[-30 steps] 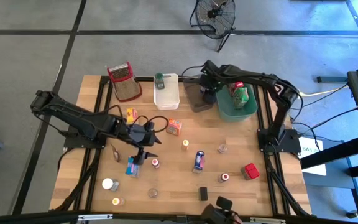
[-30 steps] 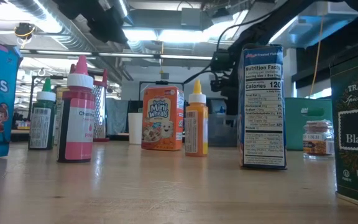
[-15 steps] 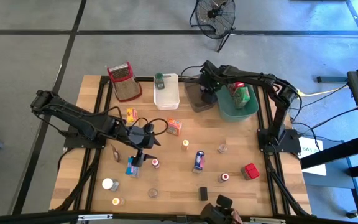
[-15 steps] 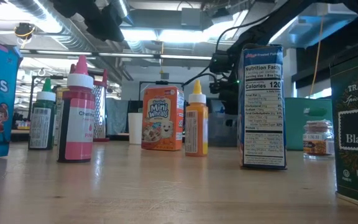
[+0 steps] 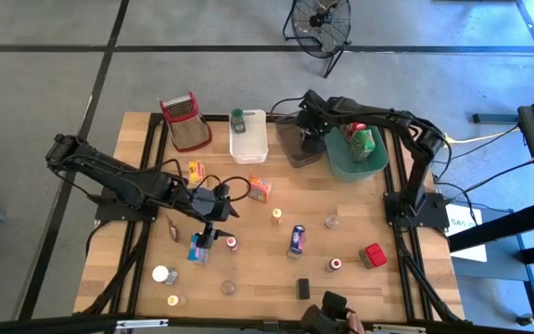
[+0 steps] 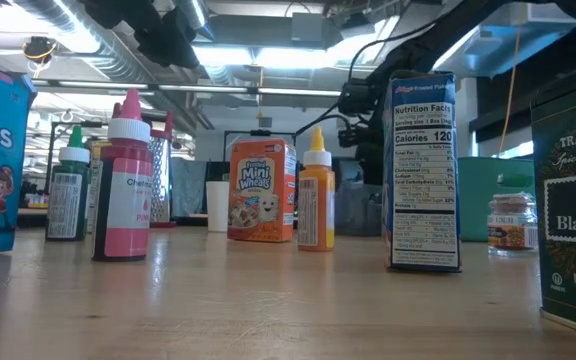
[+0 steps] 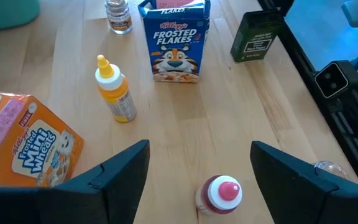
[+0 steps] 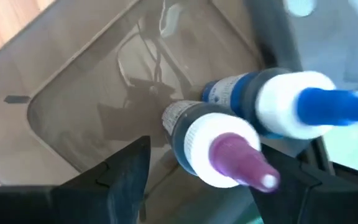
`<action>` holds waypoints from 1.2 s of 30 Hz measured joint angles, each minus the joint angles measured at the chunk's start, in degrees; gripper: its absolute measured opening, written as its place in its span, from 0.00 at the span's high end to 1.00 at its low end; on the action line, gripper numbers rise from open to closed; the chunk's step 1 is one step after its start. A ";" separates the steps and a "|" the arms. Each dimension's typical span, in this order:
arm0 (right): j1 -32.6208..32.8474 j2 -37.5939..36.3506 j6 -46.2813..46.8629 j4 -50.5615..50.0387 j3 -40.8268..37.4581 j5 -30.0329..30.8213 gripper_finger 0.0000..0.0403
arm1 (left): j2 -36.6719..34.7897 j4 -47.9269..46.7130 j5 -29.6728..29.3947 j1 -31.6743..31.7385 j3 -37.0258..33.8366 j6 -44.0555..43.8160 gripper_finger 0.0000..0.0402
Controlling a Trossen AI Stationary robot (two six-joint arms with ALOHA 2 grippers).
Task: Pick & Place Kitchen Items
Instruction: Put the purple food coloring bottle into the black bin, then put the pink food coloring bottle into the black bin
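My left gripper (image 5: 213, 227) hovers open over the table's left middle. In the left wrist view its fingers (image 7: 199, 149) stand apart on either side of a pink-capped bottle (image 7: 220, 194), which stands upright on the wood (image 5: 233, 243) below and just ahead. My right gripper (image 5: 306, 130) hangs open over the grey bin (image 5: 290, 150) at the far edge. Its wrist view (image 8: 207, 155) looks down on a purple-capped bottle (image 8: 225, 152) and a blue-capped bottle (image 8: 291, 99) inside that bin, caps pointing up. Neither gripper touches anything.
A Mini-Wheats box (image 7: 23, 140), a yellow bottle (image 7: 115, 93), a Frosted Flakes box (image 7: 174, 40) and a black tin (image 7: 257, 36) stand beyond the left gripper. A white bin (image 5: 248, 139), a green bin (image 5: 355, 165) and a red-rimmed wire basket (image 5: 184, 121) line the far edge.
My left gripper has held still near the pink-capped bottle, staying open. My right arm has hardly moved over the grey bin.
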 joint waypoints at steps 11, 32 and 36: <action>2.90 -10.73 2.13 -8.54 3.49 0.07 0.38 | 0.00 -0.11 0.00 0.00 0.00 1.43 0.32; 30.41 -22.58 14.48 -11.38 3.69 -10.39 0.38 | 0.00 -0.57 0.74 -1.51 -0.02 -1.84 0.32; 36.61 -22.58 19.58 -11.61 3.69 -7.37 0.38 | 0.00 -0.89 0.81 -1.70 -0.02 -2.43 0.32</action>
